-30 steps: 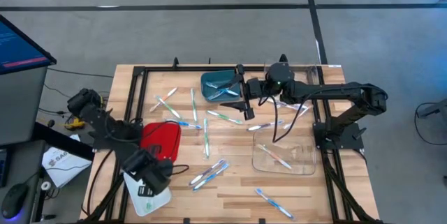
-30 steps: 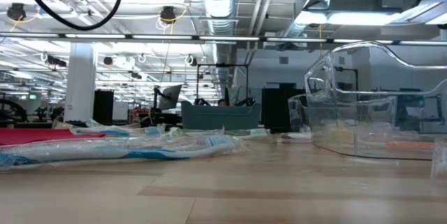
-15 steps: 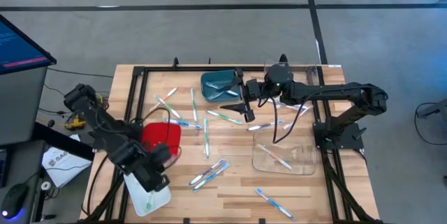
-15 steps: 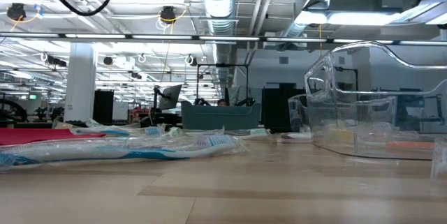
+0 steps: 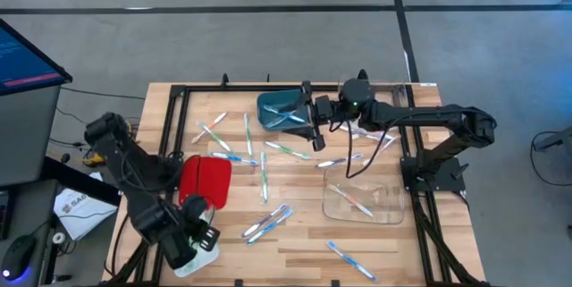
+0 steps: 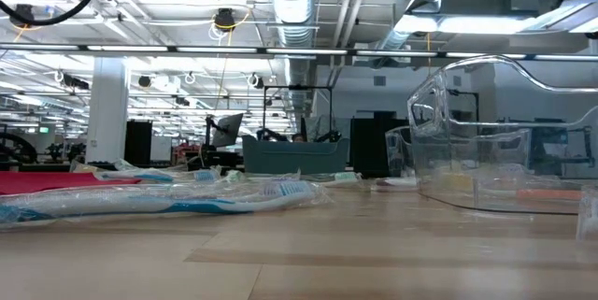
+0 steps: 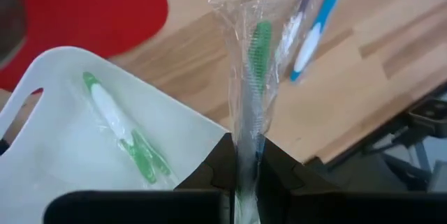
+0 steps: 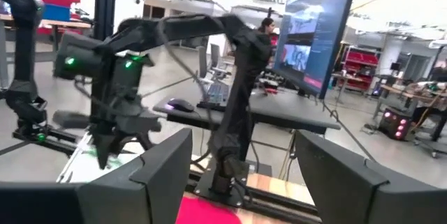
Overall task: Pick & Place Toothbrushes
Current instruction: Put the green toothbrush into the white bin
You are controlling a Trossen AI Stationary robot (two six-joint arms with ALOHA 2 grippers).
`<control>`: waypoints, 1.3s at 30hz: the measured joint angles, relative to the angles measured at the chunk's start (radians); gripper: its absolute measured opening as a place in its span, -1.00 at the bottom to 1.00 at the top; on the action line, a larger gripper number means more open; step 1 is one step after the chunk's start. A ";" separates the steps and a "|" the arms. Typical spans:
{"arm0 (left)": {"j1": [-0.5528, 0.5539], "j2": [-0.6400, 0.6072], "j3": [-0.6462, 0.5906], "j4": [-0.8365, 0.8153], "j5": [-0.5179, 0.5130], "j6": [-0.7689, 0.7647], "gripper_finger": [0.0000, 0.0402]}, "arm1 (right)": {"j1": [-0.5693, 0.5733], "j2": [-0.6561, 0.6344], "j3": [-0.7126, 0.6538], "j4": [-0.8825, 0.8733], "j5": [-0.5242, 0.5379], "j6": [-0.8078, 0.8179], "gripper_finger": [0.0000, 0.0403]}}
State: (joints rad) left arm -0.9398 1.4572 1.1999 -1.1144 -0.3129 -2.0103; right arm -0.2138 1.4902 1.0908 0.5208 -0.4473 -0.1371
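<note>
Several wrapped toothbrushes (image 5: 264, 176) lie flat and scattered on the wooden table; one shows close up in the low view (image 6: 159, 203). My left gripper (image 5: 203, 232) hovers at the near left corner over a white tray (image 5: 183, 260), shut on a wrapped green toothbrush (image 7: 255, 49). The white tray (image 7: 63, 154) holds one green toothbrush (image 7: 115, 123). My right gripper (image 5: 315, 128) is open and holds nothing, beside the teal tray (image 5: 279, 108) at the far side; its fingers (image 8: 164, 172) stand wide apart. My left gripper pinches the wrapped green toothbrush between its two fingers at the handle end (image 7: 244, 137), clear wrapper included. The brush runs on along the fingers, bristle head (image 7: 260, 39) farthest from them. It is lifted clear, above the white tray's rim and the table beside it.
A red tray (image 5: 206, 180) sits next to the white one. A clear tray (image 5: 362, 202) with a toothbrush stands right of centre, and shows large in the low view (image 6: 495, 164). The teal tray holds toothbrushes. A black frame edges the table. A person stands far behind (image 8: 267, 25).
My left gripper has turned, staying over the white tray. My right gripper has turned a little near the teal tray and stays open.
</note>
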 joint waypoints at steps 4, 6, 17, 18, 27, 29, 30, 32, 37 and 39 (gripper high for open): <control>-0.002 0.021 0.000 -0.004 -0.049 -0.028 -0.92 | -0.008 0.000 0.000 0.052 0.000 0.030 0.24; -0.002 0.025 0.000 -0.006 -0.071 -0.040 -0.92 | -0.008 -0.001 0.000 0.066 0.000 0.034 0.24; -0.026 0.000 0.000 -0.016 -0.137 -0.143 -0.92 | -0.010 -0.001 0.000 0.068 0.000 0.034 0.24; -0.029 -0.001 0.000 -0.015 -0.145 -0.146 -0.92 | -0.011 -0.001 0.000 0.065 0.000 0.034 0.24; -0.042 -0.005 0.000 -0.011 -0.189 -0.153 -0.92 | 0.000 -0.001 0.000 0.046 0.000 0.034 0.24; -0.042 -0.005 0.000 -0.011 -0.192 -0.153 -0.92 | 0.007 -0.001 0.000 0.046 0.000 0.033 0.24; -0.042 -0.005 0.000 -0.011 -0.193 -0.153 -0.92 | 0.011 -0.001 0.000 0.046 0.000 0.034 0.24; -0.042 -0.005 0.000 -0.011 -0.192 -0.153 -0.92 | 0.019 -0.001 0.000 0.047 0.000 0.034 0.24; -0.043 -0.005 0.000 -0.013 -0.137 -0.155 -0.92 | 0.030 -0.001 0.000 0.046 0.000 0.033 0.24; -0.046 -0.005 0.000 -0.023 -0.116 -0.164 -0.92 | 0.030 -0.001 0.000 0.044 0.000 0.033 0.24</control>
State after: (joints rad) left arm -0.9856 1.4521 1.1995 -1.1376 -0.4290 -2.1743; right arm -0.1835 1.4895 1.0908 0.5646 -0.4477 -0.1040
